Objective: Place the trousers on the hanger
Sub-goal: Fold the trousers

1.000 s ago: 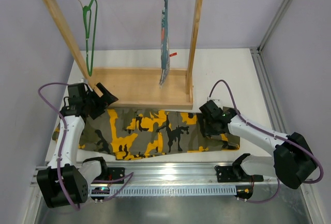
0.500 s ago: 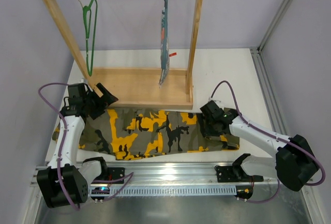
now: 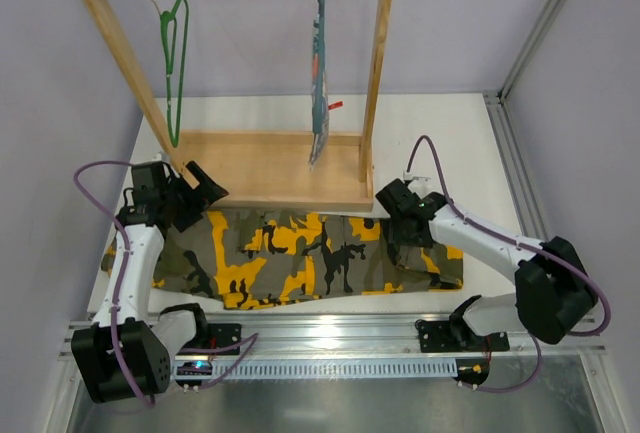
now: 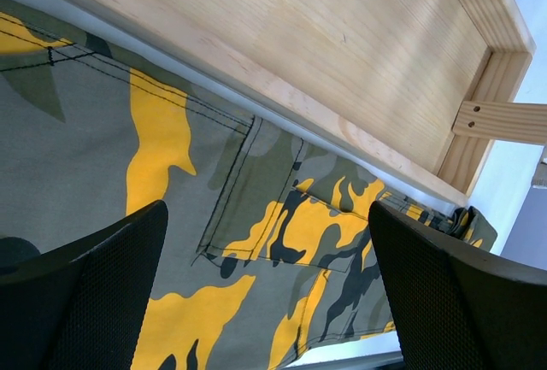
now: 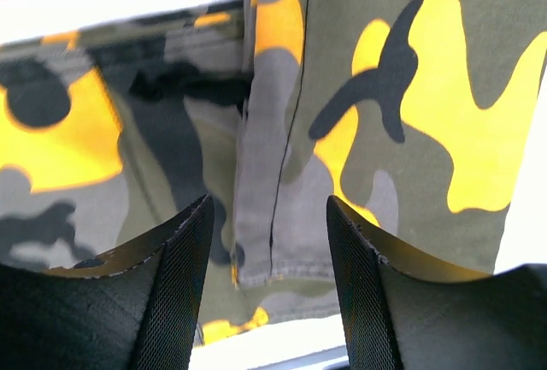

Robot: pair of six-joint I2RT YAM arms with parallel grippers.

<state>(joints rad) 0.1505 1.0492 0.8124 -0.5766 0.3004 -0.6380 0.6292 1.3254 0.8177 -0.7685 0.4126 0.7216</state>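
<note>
The trousers (image 3: 300, 258) lie flat and stretched out on the bench (image 3: 440, 133), just in front of the wooden rack (image 3: 270, 171). The hanger (image 3: 174, 63) hangs on the rack's top bar, near its left end, well apart from the trousers. The left end effector (image 3: 197, 193) is wide open over the left end of the trousers and holds nothing. The right end effector (image 3: 402, 225) is over the right part of the trousers. Its two fingers are partly apart, the cloth lies flat between them, and it grips nothing.
</note>
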